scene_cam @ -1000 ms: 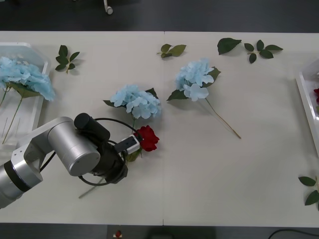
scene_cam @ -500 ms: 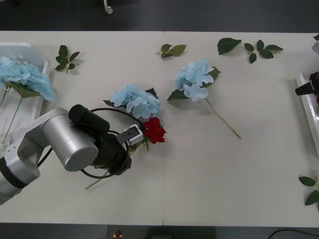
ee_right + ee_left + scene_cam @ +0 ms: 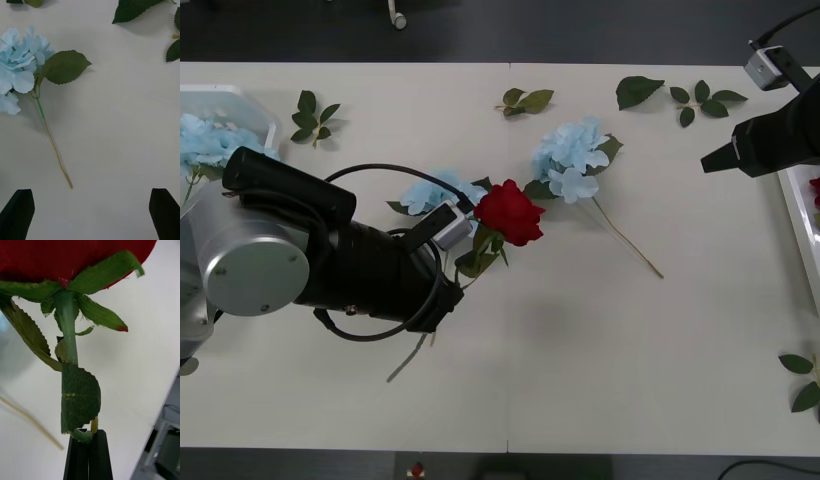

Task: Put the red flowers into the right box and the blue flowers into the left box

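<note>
Just beyond my left gripper [image 3: 88,453], its fingers pinched shut on the stem, the red rose [image 3: 509,212] stands above the table, stem running away from the fingertips. My spread right gripper [image 3: 90,213] hovers nearer the right box [image 3: 792,205], far across from the rose.

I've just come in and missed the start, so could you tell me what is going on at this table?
The robot is sorting artificial flowers. Its left hand is shut on the green stem of a deep-red rose, holding it above the white table. The right hand, open, hovers near a pale blue hydrangea cluster lying on the table. Another blue cluster lies behind the rose, and more sit in the shallow white plastic tray at the far left.
</note>
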